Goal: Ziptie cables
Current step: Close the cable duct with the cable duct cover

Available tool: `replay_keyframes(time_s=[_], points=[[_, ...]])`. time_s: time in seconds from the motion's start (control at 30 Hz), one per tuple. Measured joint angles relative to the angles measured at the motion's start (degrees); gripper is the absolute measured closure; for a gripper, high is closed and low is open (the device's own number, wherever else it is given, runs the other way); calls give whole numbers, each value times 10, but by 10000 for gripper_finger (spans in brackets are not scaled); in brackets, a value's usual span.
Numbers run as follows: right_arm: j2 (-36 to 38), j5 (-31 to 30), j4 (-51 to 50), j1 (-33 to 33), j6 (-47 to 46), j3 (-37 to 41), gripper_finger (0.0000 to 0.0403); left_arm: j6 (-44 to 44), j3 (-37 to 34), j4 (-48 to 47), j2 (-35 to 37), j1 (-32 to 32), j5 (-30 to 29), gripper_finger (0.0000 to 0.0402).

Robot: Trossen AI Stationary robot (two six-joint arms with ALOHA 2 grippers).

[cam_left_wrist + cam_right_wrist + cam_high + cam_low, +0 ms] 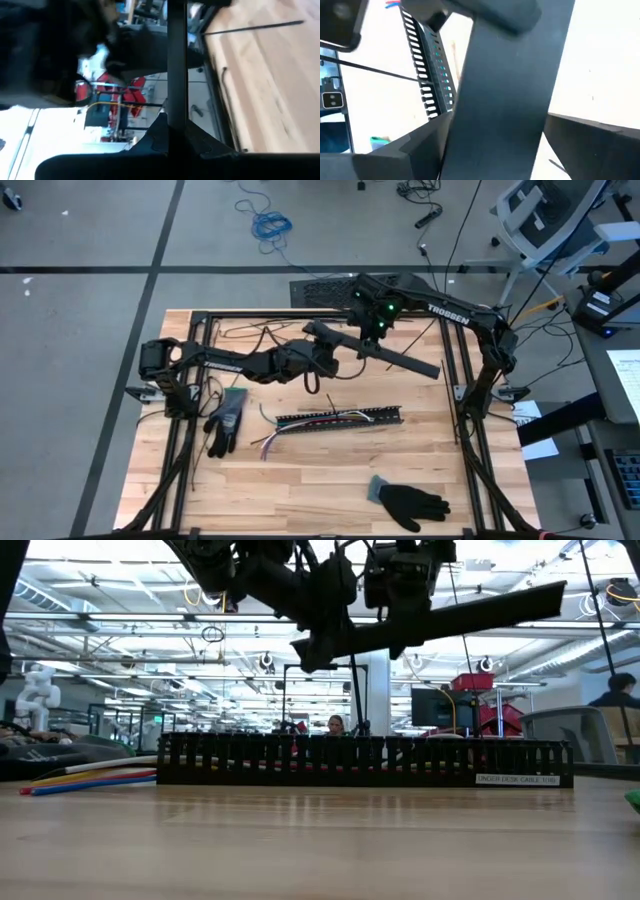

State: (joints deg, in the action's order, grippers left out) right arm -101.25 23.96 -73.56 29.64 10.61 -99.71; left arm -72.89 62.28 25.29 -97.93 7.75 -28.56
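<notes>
— Well, what is seen around the work, and what is in the way?

— On the pale wooden table (320, 480), a dark knitted glove (225, 423) is laid left of the black slotted plastic strip (340, 418), and a second dark glove with a teal cuff (410, 502) lies near the front edge. A long flat black plastic cover (405, 360) is held in the air above and behind the slotted strip, so part of the table is hidden by it.

— Where are the cables found?

— The cables (268, 442), thin flexible wires in white, grey, orange, blue and green, are laid along the slotted strip. Their loose ends are fanned out on the wood at its left end, just beside the first glove.

— And the claws?

— The right gripper (375, 332) is clamped across the flat cover, with its fingers spread wide. The left gripper (328, 358) is clenched on the cover's left end. The cover's edge is pinched there.
</notes>
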Motion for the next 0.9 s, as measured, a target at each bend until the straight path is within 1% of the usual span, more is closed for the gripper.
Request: replay_keyframes(time_s=[0.1, 0.2, 0.33, 0.47, 0.67, 0.9], points=[[0, 2, 2, 0, -1, -11, 98, 5, 0, -19, 0, 0, 14, 387], [0, 2, -24, 0, -1, -11, 98, 4, -1, -49, 0, -1, 18, 387], [0, 3, -34, -1, 5, -11, 98, -23, -2, -65, -1, 0, 20, 387], [0, 8, -40, -1, 2, -11, 98, -29, -2, -63, -1, 0, 26, 387], [-9, 49, -40, -2, -14, -11, 98, -58, -2, -29, -2, 0, 29, 387], [-20, 47, -40, -8, -16, -11, 98, -60, -4, -37, -4, 0, 29, 387]])
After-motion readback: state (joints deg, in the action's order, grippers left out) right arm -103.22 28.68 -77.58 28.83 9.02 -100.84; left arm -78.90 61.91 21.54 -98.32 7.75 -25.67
